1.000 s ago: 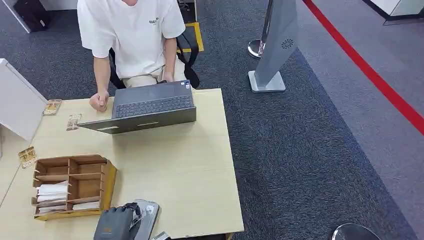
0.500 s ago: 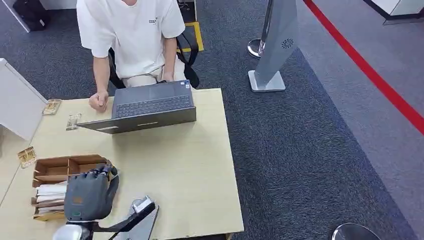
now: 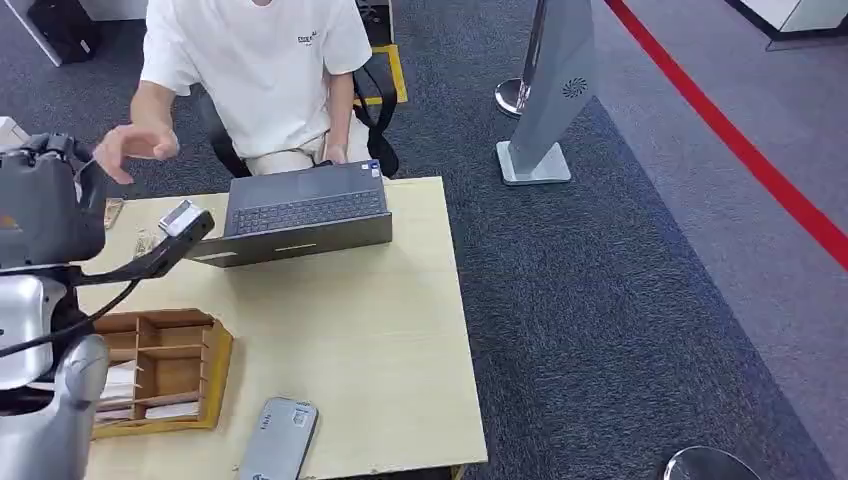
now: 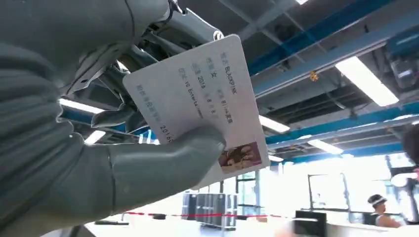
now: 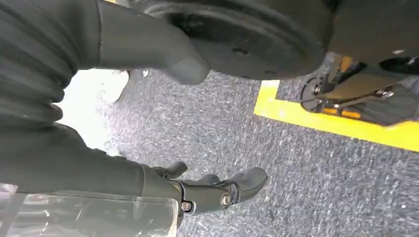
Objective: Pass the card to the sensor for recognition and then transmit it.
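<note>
White printed card (image 4: 207, 103), small photo, left hand (image 4: 99, 148) pinching

The head view is evenly and brightly lit, with soft, short shadows under the laptop (image 3: 300, 215) and the organizer (image 3: 150, 370); the raised left hand (image 3: 40, 205) at the left edge looks slightly motion-blurred. The left wrist view looks up at ceiling strip lights (image 4: 365, 79), and windows at the lower right are blown out. The right wrist view is fairly well lit, and its white patch at left is perhaps glare.
</note>
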### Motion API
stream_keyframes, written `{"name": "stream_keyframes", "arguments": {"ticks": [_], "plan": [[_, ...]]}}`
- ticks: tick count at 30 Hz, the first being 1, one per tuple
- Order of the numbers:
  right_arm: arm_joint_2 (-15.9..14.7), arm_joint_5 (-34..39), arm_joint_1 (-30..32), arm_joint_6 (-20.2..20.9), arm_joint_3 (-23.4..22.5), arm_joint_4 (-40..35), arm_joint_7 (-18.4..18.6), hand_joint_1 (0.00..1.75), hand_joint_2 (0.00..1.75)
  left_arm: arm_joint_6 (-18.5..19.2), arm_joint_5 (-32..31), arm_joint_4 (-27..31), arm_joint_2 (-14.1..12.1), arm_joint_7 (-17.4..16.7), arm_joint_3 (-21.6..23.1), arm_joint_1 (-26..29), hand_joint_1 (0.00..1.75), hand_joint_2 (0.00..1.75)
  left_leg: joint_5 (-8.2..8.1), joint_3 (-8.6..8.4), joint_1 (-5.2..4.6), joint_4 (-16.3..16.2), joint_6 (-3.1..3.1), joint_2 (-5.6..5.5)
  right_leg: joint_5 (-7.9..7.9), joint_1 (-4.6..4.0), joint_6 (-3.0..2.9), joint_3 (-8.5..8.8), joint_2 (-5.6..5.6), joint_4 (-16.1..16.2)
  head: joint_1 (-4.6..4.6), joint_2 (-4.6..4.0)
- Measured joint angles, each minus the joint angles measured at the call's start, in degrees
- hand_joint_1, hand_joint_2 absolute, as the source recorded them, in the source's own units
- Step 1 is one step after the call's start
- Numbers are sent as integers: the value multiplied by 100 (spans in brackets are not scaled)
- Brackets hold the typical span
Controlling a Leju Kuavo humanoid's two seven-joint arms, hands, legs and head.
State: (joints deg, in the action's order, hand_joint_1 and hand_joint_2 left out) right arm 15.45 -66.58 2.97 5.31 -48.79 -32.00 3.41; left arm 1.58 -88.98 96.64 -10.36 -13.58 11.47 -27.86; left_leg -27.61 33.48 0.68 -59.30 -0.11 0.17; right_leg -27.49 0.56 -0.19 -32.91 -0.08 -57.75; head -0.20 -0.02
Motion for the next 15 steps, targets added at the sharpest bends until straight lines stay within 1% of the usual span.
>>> {"name": "stream_keyframes", "arguments": {"ticks": [3,5,10,11,15], "plan": [[-4,-174,-4,-28,-140,100,-65,0,175,32,0,-614,-72,-161,13,-465,175,175,0,2,0,0,0,-3,0,0,0,1,-1,0,-4,0],[-4,-210,-13,-44,-210,151,-90,0,175,39,-2,-896,-81,-196,15,-662,175,175,0,3,0,0,0,-1,0,0,0,1,1,0,-2,0],[-4,-266,-47,-59,-359,232,-127,0,175,28,-2,-1366,-43,-199,33,-899,175,175,-1,6,0,0,0,0,0,0,0,-2,2,1,0,0],[-4,-277,-51,-61,-400,242,-135,0,175,39,-2,-1444,-39,-199,35,-918,0,175,-1,6,-1,0,0,1,0,0,0,-2,3,1,0,0],[-4,-315,-51,-66,-470,258,-138,0,175,74,0,-1599,40,-174,35,-929,0,175,-1,9,2,-1,0,0,0,0,0,-5,2,1,0,0]]}}
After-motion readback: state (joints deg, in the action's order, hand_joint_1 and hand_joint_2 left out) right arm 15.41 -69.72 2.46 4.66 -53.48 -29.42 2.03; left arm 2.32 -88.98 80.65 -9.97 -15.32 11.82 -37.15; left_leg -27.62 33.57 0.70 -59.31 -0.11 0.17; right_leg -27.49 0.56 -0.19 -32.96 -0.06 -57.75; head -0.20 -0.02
